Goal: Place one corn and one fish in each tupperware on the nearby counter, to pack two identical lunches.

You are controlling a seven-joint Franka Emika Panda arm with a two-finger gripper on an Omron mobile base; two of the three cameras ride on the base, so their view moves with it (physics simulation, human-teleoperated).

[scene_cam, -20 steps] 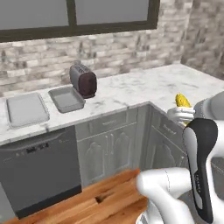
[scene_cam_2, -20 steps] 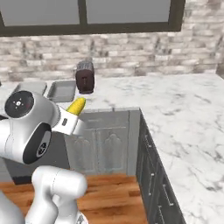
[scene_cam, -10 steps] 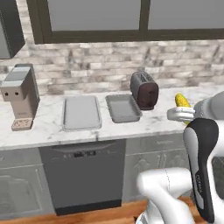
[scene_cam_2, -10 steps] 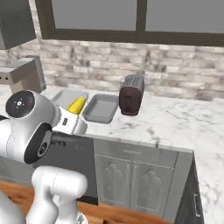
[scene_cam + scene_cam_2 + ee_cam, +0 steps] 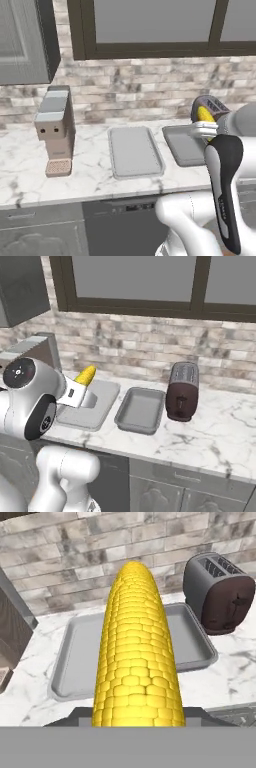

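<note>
A yellow corn cob stands held in my gripper, which is shut on it; the fingertips are hidden behind the cob. From the base views the corn sticks up from the hand, above the counter's front part. Two grey tupperware trays lie side by side on the marble counter: the left tray and the right tray. Both look bare inside. The arm covers part of each. The fish and the second corn are out of view.
A dark rounded toaster stands right of the trays. Left of them is a grey coffee machine. A brick wall and a window run behind the counter; a dishwasher front sits below it.
The whole picture has shifted: the base has driven along the counter, so the trays now lie straight ahead. The corn has stayed in the gripper.
</note>
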